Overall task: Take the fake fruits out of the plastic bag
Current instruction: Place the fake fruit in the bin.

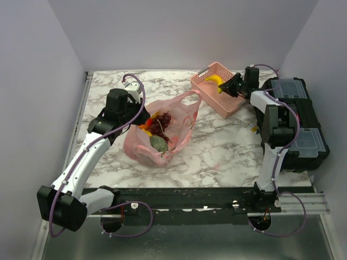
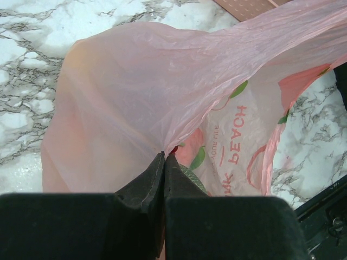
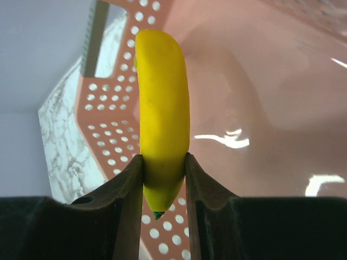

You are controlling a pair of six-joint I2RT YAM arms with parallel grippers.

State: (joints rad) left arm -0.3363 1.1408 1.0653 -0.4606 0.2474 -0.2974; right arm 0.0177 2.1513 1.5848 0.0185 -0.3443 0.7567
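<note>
A white marble-veined table (image 1: pixel 217 157) sits inside pale lilac walls, with a black toolbox (image 1: pixel 295 122) beside the right arm. The left gripper (image 2: pixel 164 158) is clenched tight on a fold of the plastic bag (image 2: pixel 124 97). The thin pink film rises from between its fingertips and spreads away ahead of them, with the mouth gaping to the right of the jaws. Just beyond that pinch, inside the mouth, lie the grape bunch (image 1: pixel 161 123), a dull green melon (image 1: pixel 158 143) and a bit of orange-yellow fruit (image 1: pixel 145 128).

The right gripper (image 3: pixel 164 179) grasps the banana (image 3: pixel 161 103) near its green-tipped end, one jaw pressed on each side and the rest of the fruit pointing out past the fingertips. The pink lattice basket (image 3: pixel 111 130) lies beneath and around it. Whether the banana touches the basket floor I cannot tell.

The step in hand looks like dropping off the banana. The next move calls for the right jaws to release, lift clear of the basket rim and travel to the bag mouth, with the left pinch holding the bag open. The grapes lie uppermost and seem the easiest pick, though the slack film could snag incoming jaws.
</note>
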